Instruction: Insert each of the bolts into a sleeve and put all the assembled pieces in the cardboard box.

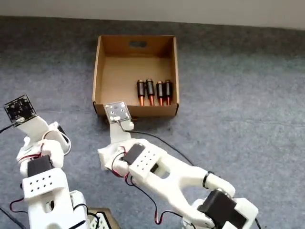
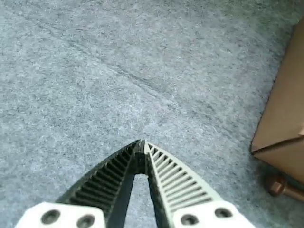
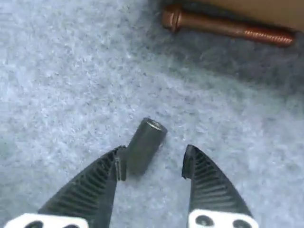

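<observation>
Straddled sleeve [image 3: 145,152] with right gripper [image 3: 153,156] spread for grasping, near bolt [image 3: 223,26] by box [image 3: 247,7]; held left gripper [image 2: 141,148] clenched, empty

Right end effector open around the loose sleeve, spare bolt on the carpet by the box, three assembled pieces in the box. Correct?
One thing is off: the high view shows four assembled pieces in the cardboard box, not three. The rest holds. In the right wrist view, the right end effector is open around the sleeve, and the bolt lies on the carpet by the box.
</observation>
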